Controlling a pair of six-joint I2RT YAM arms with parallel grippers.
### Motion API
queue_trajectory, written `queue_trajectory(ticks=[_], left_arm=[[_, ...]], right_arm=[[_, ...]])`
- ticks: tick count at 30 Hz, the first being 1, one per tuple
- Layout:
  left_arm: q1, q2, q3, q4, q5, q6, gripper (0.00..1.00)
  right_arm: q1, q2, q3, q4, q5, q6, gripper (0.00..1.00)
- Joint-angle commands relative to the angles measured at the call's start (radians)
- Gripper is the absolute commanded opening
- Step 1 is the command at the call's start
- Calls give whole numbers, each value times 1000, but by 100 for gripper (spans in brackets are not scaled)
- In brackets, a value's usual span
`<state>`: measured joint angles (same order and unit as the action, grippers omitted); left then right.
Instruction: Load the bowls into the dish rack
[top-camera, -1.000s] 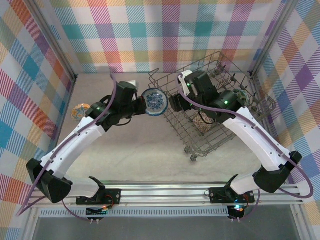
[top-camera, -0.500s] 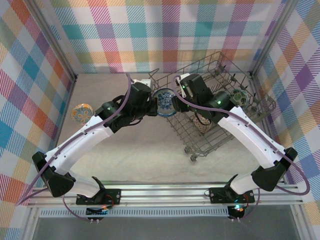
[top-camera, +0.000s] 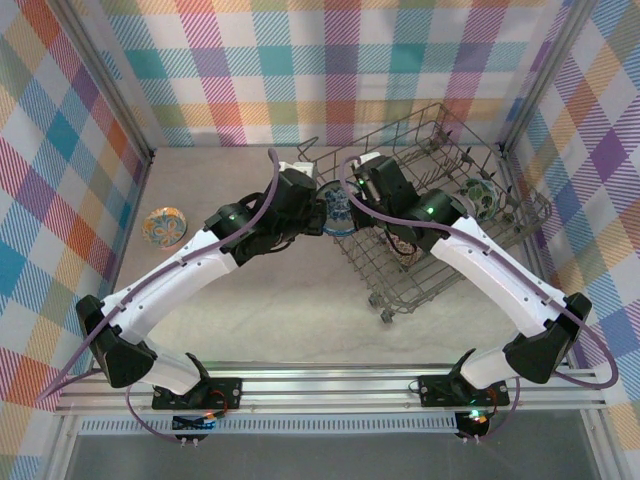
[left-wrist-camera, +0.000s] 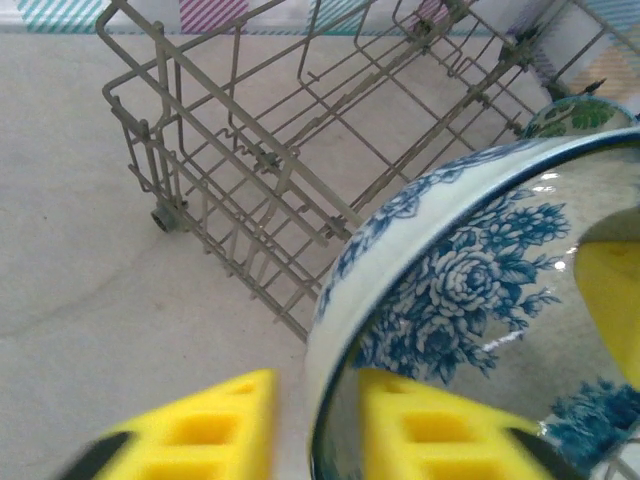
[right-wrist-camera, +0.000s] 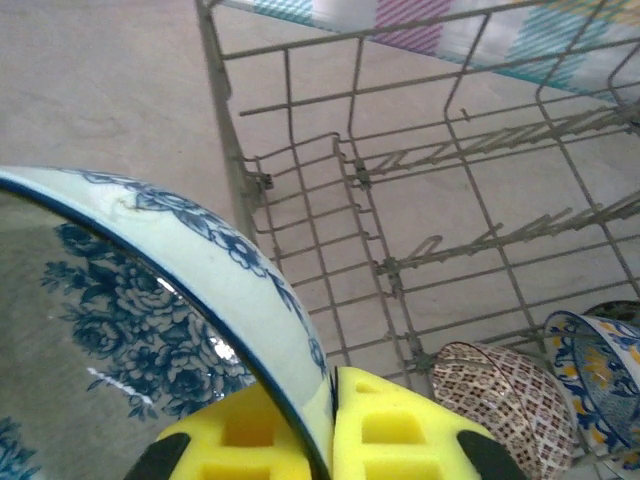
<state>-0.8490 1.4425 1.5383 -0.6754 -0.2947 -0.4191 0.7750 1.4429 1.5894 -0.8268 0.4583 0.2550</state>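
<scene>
Blue-floral bowl at the dish rack's left wall: right claw pinches its rim, left claw's jaws stand parted.

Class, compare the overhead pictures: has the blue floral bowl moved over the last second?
Yes. The blue floral bowl has shifted right, up to the dish rack's left wall.
</scene>
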Motion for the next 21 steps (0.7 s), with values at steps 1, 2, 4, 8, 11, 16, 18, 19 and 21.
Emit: queue_trajectory(ticks=[1, 2, 4, 8, 11, 16, 18, 19, 21], left_arm=[[-18, -22, 35, 29, 11, 17, 45], [-18, -25, 30, 32, 11, 17, 49], [-18, -37, 18, 44, 16, 15, 56], [-19, -71, 6, 56, -21, 31, 66], [-10, -112, -18, 72, -57, 51, 72], [75, -157, -80, 122, 45, 49, 72], [115, -157, -103, 117, 85, 37, 73], [137, -157, -120, 119, 117, 24, 73], [171, -156, -162, 135, 180, 3, 73]], right_arm=[[-8, -16, -6, 26, 82, 19, 0], [-8, -16, -7, 32, 96, 21, 0], [-8, -18, -10, 44, 118, 21, 0], [-12, -5, 2, 74, 186, 5, 0], [-39, 16, 38, 88, 216, -12, 0], [-157, 77, 175, 105, 165, -71, 0], [-203, 124, 253, 116, 202, -126, 0], [-232, 155, 291, 117, 219, -158, 0], [-294, 210, 342, 130, 242, -195, 0]])
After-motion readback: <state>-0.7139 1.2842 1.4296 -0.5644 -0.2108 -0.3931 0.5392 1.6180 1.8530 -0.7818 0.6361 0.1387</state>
